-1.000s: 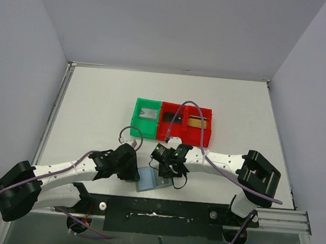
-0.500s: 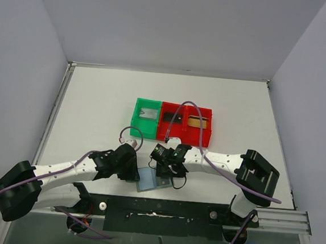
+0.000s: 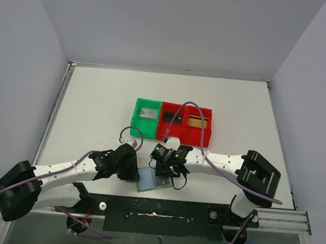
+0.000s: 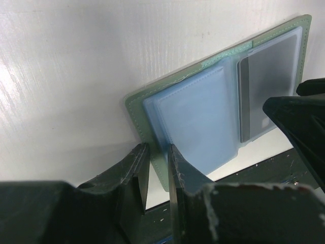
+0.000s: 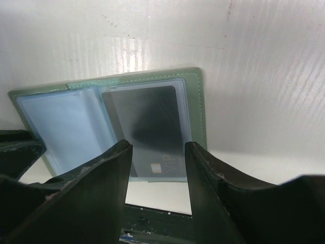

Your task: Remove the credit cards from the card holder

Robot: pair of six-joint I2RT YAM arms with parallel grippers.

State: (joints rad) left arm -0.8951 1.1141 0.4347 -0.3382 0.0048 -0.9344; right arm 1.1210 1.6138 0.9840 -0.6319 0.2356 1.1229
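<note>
Edging our parted right gripper (image 5: 157,152) toward ten o'clock, we are clamping the card holder (image 4: 188,117) in our left gripper (image 4: 158,152), whose thin-edge hold may slip.

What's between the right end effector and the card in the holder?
Only the card holder's clear sleeve, covering the dark card; the right wrist view shows it.

White left arm (image 3: 61,172) and right arm (image 3: 222,160), black joints, looping purple cables (image 3: 183,105), black scuffed gripper fingers (image 4: 136,170)
</note>
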